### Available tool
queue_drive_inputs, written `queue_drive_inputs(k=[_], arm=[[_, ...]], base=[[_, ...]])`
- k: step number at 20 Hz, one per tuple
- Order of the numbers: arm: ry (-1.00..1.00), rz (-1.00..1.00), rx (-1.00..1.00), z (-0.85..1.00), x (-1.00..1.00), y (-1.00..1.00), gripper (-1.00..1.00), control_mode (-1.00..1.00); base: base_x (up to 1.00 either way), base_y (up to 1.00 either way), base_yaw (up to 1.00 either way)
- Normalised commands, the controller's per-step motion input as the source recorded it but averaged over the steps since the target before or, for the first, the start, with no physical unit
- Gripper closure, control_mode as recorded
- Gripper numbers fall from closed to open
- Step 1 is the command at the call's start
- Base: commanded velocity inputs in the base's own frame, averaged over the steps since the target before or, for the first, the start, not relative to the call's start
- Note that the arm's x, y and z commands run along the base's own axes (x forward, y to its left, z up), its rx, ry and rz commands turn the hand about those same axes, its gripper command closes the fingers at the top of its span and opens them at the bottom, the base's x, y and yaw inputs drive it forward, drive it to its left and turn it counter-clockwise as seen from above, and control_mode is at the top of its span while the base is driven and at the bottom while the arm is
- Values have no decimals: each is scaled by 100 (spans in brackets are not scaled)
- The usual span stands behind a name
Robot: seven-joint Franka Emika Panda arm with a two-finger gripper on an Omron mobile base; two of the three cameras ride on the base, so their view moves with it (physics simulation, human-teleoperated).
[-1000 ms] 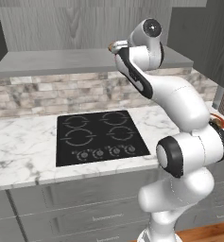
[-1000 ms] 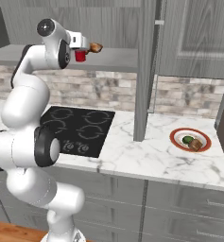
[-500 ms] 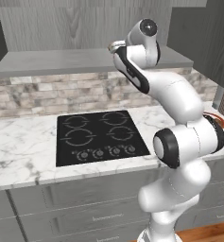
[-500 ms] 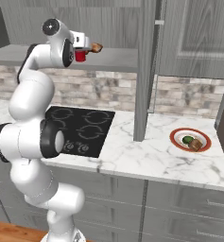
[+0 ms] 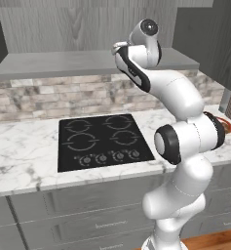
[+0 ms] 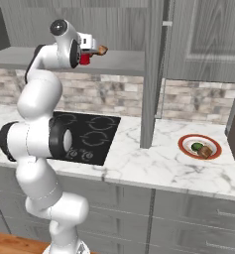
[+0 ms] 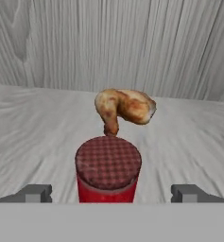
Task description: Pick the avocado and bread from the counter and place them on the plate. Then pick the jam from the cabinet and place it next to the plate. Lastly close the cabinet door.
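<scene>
Hand view: my gripper point(image 7: 111, 194) is spread wide, one fingertip point(image 7: 35, 193) on each side of the jam point(image 7: 108, 171), not touching it. The jam stands upright on the cabinet point(image 7: 38, 127) shelf; just behind it lies a golden-brown pastry point(image 7: 125, 107), then the wood-grain back wall.

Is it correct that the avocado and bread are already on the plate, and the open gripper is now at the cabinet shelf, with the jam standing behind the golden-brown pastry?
Not quite: the jam stands in front of the pastry, nearer the open gripper, as the hand view shows. The rest holds.
</scene>
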Motion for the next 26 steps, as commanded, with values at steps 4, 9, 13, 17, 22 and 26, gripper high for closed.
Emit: queue_drive_inputs(k=[4,9,13,17,22,26], arm=[[1,0,0,-9,22,3,-100,-100],[0,0,0,-7,22,4,-100,-100],[0,0,0,-11,20,3,-100,-100],[0,0,0,-12,14,1,-100,-100],[0,0,0,-13,8,2,100,-100],[0,0,0,-5,5,0,100,-100]], base=[[0,0,0],[0,0,0],[0,0,0],[0,0,0],[0,0,0],[0,0,0]])
